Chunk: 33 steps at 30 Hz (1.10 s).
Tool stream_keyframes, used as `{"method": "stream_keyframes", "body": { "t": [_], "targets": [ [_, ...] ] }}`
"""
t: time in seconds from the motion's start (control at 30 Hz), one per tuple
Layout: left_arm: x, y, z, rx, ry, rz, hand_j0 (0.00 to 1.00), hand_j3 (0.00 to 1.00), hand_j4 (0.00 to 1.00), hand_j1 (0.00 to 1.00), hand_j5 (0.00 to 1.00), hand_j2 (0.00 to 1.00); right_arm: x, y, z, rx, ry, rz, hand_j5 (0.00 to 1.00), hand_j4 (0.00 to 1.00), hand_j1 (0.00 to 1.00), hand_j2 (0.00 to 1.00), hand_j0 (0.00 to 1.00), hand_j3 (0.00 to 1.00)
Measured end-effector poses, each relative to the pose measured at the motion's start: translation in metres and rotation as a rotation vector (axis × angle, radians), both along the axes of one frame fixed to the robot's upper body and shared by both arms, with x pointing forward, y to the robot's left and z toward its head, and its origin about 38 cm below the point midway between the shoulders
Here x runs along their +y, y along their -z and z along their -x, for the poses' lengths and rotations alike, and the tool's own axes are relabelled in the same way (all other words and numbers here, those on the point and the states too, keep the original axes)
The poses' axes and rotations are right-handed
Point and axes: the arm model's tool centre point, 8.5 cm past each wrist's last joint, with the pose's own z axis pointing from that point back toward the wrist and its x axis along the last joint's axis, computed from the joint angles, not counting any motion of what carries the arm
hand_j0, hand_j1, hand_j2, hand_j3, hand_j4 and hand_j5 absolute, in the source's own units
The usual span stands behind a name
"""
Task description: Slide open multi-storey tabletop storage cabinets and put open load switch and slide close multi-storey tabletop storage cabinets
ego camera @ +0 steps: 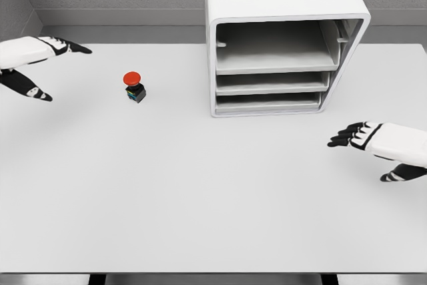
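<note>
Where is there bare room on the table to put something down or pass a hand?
The table is bare along its near side, between the left hand and right hand, and between the red-capped switch and the cabinet. It is crowded only at the back right, where the cabinet stands.

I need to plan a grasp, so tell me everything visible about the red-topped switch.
The switch is small, with a red mushroom-shaped cap on a dark, blocky base showing a hint of green and blue. It stands upright on the white table, left of the cabinet and apart from it. Nothing touches it except the table.
</note>
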Motion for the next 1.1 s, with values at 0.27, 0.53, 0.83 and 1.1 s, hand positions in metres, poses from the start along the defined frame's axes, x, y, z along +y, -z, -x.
{"method": "stream_keyframes", "body": {
  "t": [0.27, 0.53, 0.83, 1.1],
  "targets": [
    [-0.033, 0.008, -0.013, -0.013, 0.057, -0.010, 1.00, 1.00, 1.00, 1.00, 1.00, 1.00, 0.011, -0.048, -0.024, -0.149, -0.025, -0.021, 1.00, 1.00, 1.00, 1.00, 1.00, 1.00],
    [-0.082, 0.020, -0.040, -0.035, 0.104, -0.016, 1.00, 1.00, 1.00, 1.00, 1.00, 1.00, 0.055, -0.069, -0.050, -0.213, -0.138, -0.053, 1.00, 1.00, 1.00, 1.00, 1.00, 1.00],
    [-0.125, 0.030, -0.059, -0.051, 0.146, -0.103, 1.00, 1.00, 1.00, 1.00, 1.00, 1.00, 0.087, -0.089, -0.067, -0.266, -0.213, -0.082, 1.00, 1.00, 1.00, 1.00, 1.00, 1.00],
    [-0.123, 0.065, -0.068, 0.043, 0.108, -0.134, 1.00, 1.00, 1.00, 1.00, 1.00, 1.00, 0.111, -0.089, -0.092, -0.256, -0.241, -0.107, 1.00, 1.00, 1.00, 1.00, 1.00, 1.00]
  ]
}}
